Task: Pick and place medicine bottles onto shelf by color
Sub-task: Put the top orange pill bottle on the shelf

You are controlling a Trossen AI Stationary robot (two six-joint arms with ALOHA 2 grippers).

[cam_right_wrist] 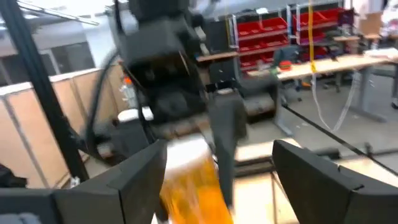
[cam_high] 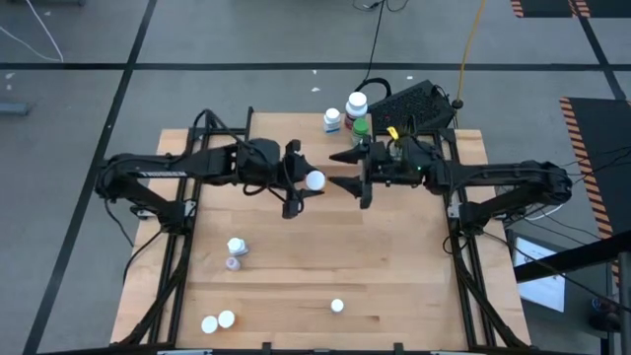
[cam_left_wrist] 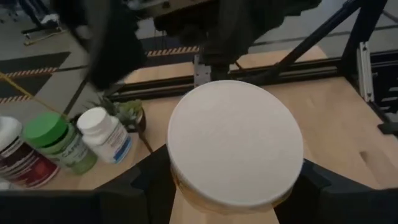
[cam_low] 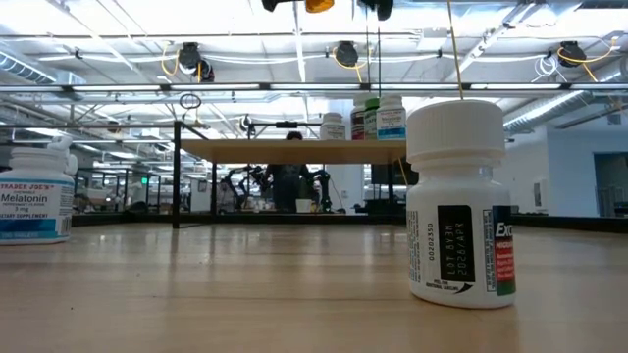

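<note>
My left gripper (cam_high: pixel 306 183) is high above the table's middle, shut on an orange bottle with a white cap (cam_high: pixel 315 180). The low view shows only the bottle's orange bottom (cam_low: pixel 319 5), at the top edge. My right gripper (cam_high: pixel 345 171) faces it from the right, open. Its fingers (cam_right_wrist: pixel 140 177) are still short of the blurred orange body (cam_right_wrist: pixel 193 186). The shelf (cam_low: pixel 294 150) stands at the far edge and carries four bottles (cam_high: pixel 357 103). Several more bottles stand on the tabletop (cam_high: pixel 237 247). My left gripper pinches the orange body just under the white cap (cam_left_wrist: pixel 233 143), one finger (cam_left_wrist: pixel 140 183) on each side. The fingers come in slanting down from the table's left. The bottle is upright, cap up, lifted clear of the table.
A small plant (cam_left_wrist: pixel 127 112) stands beside the shelf bottles: one green-capped (cam_left_wrist: pixel 53 140), two white (cam_left_wrist: pixel 106 134) and one dark red (cam_left_wrist: pixel 15 158). A big white bottle (cam_low: pixel 461 206) and a Melatonin bottle (cam_low: pixel 34 196) stand near the low camera. A keyboard (cam_high: pixel 414 104) lies beyond the far edge.
</note>
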